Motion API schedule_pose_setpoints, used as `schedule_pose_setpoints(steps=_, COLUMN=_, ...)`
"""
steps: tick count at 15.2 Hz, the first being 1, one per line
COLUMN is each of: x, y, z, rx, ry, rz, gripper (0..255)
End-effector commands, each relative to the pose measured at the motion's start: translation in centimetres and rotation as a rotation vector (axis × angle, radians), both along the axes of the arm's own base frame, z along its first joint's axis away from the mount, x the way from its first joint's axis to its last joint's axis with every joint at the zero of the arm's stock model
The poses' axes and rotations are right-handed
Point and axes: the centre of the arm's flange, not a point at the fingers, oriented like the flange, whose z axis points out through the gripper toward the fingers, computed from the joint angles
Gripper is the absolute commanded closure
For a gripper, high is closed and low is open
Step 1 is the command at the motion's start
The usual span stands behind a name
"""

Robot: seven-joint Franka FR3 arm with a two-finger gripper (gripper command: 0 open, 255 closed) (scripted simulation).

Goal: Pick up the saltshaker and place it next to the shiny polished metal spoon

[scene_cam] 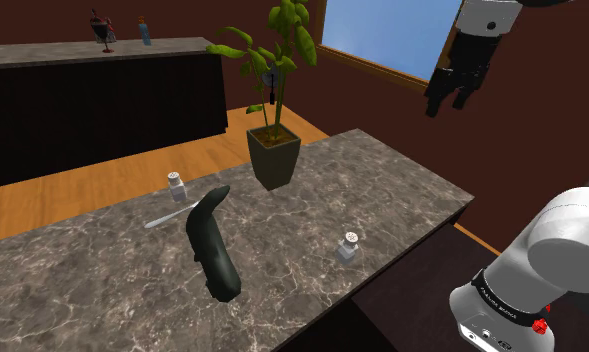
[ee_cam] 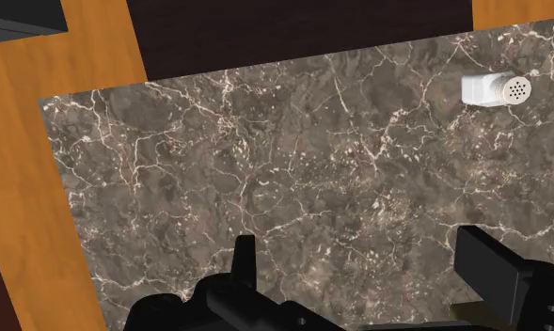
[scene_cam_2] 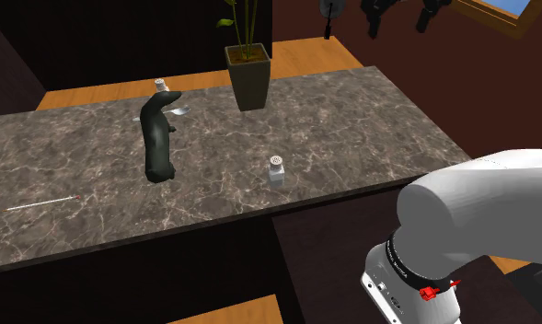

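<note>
Saltshaker (scene_cam: 349,245) on countertop (scene_cam: 402,190), well apart from raised gripper (scene_cam: 447,103).

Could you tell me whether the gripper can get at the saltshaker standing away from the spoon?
Probably yes: the open gripper hangs high over the counter, and the saltshaker stands alone, apart from the black figurine.

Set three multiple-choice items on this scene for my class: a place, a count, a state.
1. Where does the potted plant stand? A on the floor; B on the marble counter; C on the far shelf.
2. How many white shakers stand on the counter? A one; B two; C three.
3. The gripper is: A open; B shut on a shaker; C shut on nothing.
Answers: 1 B, its pot rests on the marble; 2 B, one near each long edge; 3 A, fingers stand apart, clasping nothing.
</note>
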Motion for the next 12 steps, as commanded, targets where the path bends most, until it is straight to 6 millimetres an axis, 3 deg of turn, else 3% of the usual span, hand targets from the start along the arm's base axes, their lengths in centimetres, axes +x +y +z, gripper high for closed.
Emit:
schedule_pose_setpoints(steps=1, x=0.0, y=0.0, z=0.0, rx=0.0, ry=0.0, rz=0.0, gripper=0)
schedule_pose_setpoints(steps=12, x=1.3, y=7.7, z=-11.5, rx=0.071, ry=0.032, rz=0.045, gripper=0)
